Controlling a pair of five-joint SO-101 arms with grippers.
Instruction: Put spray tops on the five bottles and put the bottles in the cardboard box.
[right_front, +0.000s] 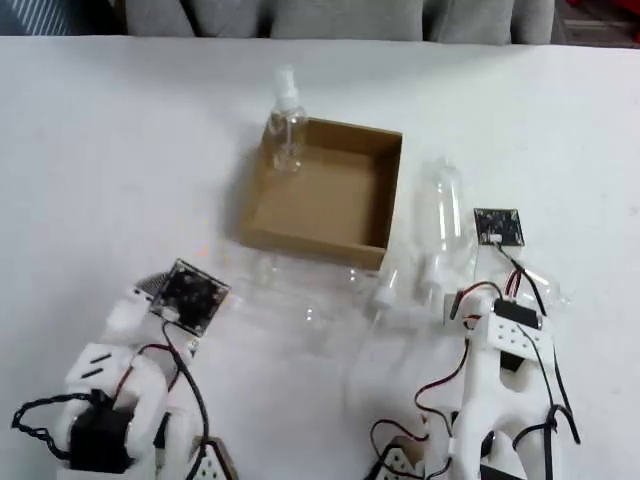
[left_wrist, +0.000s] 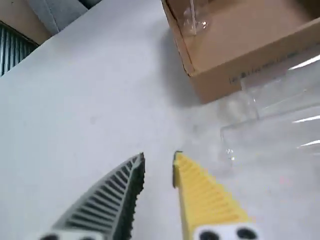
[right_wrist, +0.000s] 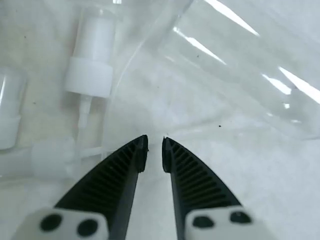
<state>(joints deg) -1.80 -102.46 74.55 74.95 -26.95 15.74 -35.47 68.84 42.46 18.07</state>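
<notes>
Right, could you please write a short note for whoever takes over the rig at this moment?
Left claw: slightly open, empty, over the table near the cardboard box.
Right claw: slightly open, empty, by loose spray tops and a clear bottle lying flat.
Done: one capped bottle stands in the box's far corner.
To do: cap the other bottles lying around the box, then box them.
</notes>
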